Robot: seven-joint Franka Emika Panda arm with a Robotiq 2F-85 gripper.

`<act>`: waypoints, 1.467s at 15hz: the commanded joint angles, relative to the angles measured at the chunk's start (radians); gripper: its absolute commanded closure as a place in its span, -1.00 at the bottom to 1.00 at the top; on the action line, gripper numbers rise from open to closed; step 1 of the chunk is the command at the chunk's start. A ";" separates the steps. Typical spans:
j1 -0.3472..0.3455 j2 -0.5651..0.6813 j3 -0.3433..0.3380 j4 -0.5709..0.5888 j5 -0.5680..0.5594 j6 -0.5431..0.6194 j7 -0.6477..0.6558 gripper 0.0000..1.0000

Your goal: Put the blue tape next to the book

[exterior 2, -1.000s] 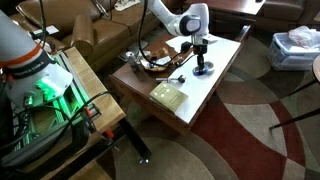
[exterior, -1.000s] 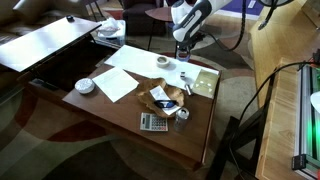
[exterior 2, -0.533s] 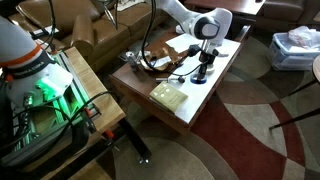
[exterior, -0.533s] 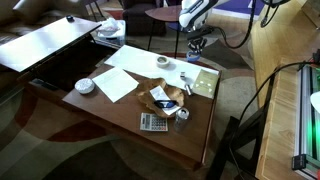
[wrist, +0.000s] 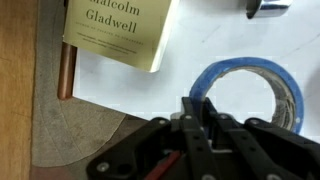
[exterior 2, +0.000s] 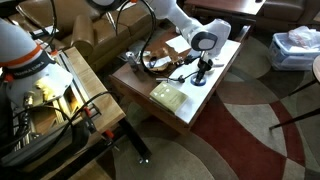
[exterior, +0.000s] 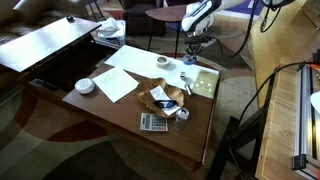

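The blue tape (wrist: 245, 68) is a blue ring, seen in the wrist view against a white surface. My gripper (wrist: 197, 108) is shut on the ring's near wall. The book (wrist: 115, 30), pale yellow with "Malcolm Gladwell" printed on it, lies a short way from the tape and does not touch it. In both exterior views the gripper (exterior: 192, 55) (exterior 2: 201, 76) hangs low over the table end beside the book (exterior: 205, 80) (exterior 2: 168, 95). The tape is visible there.
On the wooden table (exterior: 110, 115) lie white paper sheets (exterior: 120, 80), a grey calculator (exterior: 153, 122), a white bowl (exterior: 85, 86), a white cup-like object (exterior: 163, 62) and a brown wooden bowl. Cables (exterior 2: 150, 62) hang from the arm. The table edge and carpet are close to the gripper.
The arm has moved sideways along the table end with the tape, only a short way and slightly down.
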State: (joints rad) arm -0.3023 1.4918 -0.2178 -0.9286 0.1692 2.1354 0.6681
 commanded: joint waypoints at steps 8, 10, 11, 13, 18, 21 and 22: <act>-0.043 0.000 0.018 -0.099 0.016 0.065 0.073 0.94; -0.046 0.000 0.023 -0.102 0.024 0.066 0.090 0.94; -0.050 0.000 0.030 -0.100 0.033 0.056 0.094 0.94; -0.051 0.000 0.038 -0.100 0.044 0.051 0.104 0.94; -0.046 -0.001 0.049 -0.092 0.052 0.038 0.149 0.24; -0.039 -0.003 0.042 -0.092 0.048 0.046 0.168 -0.05; -0.041 -0.004 0.045 -0.082 0.049 0.033 0.169 -0.21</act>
State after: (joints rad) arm -0.3422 1.4880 -0.1763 -1.0204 0.2050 2.1763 0.8167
